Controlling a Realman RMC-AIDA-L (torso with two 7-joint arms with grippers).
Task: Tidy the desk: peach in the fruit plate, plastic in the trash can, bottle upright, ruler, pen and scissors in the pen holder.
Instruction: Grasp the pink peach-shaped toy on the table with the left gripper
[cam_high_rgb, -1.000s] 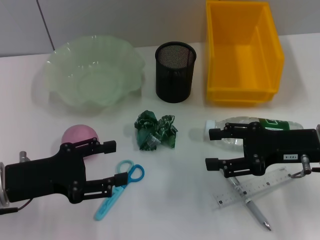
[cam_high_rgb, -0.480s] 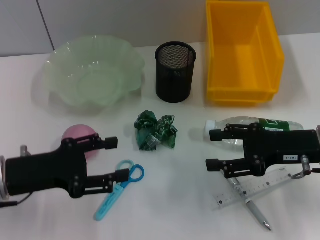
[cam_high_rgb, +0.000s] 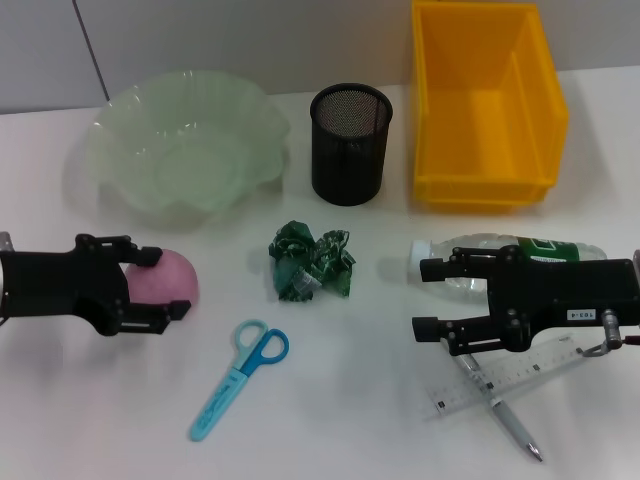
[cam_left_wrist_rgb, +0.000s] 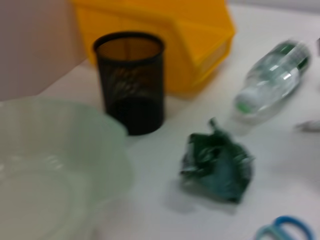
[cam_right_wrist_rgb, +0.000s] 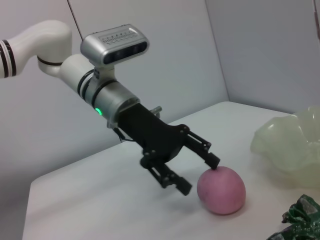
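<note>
**A:** White desk, grey wall behind it. What do you make of your left gripper (cam_high_rgb: 168, 282) now?

**B:** A second ago it sat higher, over the scissors (cam_high_rgb: 240, 378). It has since pulled back and swung down to the peach (cam_high_rgb: 164, 278). Its fingers are spread wide, one on each side of the fruit, tips about level with its near half. One tip looks to touch the skin in the right wrist view, but nothing is clamped yet.

**A:** So the peach comes first?

**B:** That's my reading. You've lined up the grasp; you'd want to push in a little further, close, then lift to the plate (cam_high_rgb: 120, 135), which is just behind the peach.

**A:** And the rest?

**B:** Nothing else is done. The plastic (cam_high_rgb: 313, 260) is between the peach and the bottle (cam_high_rgb: 520, 250), in front of the holder (cam_high_rgb: 351, 143). The bottle still lies flat, with the bin (cam_high_rgb: 486, 105) behind it. Your right gripper (cam_high_rgb: 428, 297) hasn't shifted: it hangs open beside the bottle cap, holding nothing. Ruler (cam_high_rgb: 500, 376) and pen (cam_high_rgb: 505, 412) lie crossed just in front of that bottle.
</note>
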